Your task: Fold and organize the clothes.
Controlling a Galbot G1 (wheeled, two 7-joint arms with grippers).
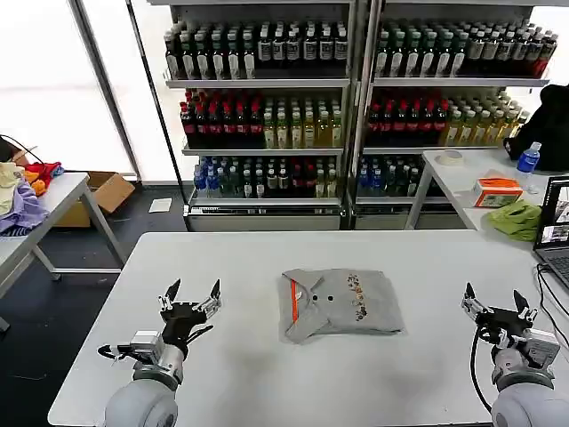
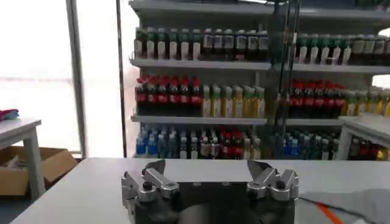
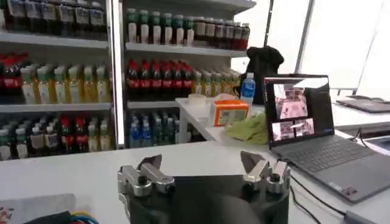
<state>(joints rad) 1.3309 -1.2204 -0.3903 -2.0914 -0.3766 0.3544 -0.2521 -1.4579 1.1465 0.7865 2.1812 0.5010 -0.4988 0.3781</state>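
A grey shirt (image 1: 342,302) lies folded into a rectangle in the middle of the white table (image 1: 267,374), its orange-red inner collar at the left end and small colourful prints on top. My left gripper (image 1: 189,294) hovers open over the table to the shirt's left, nothing between its fingers. My right gripper (image 1: 494,302) stands open at the table's right side, also empty. In the left wrist view the open gripper (image 2: 209,170) faces the shelves, with a corner of the shirt (image 2: 359,204) beside it. The right wrist view has the open gripper (image 3: 202,165) above bare tabletop.
A laptop (image 1: 557,233) with cables sits at the table's right edge. A side table (image 1: 471,178) at back right holds an orange box, a green cloth and a bottle. Drink shelves (image 1: 356,98) fill the back. Another table with piled clothes (image 1: 22,200) stands at far left.
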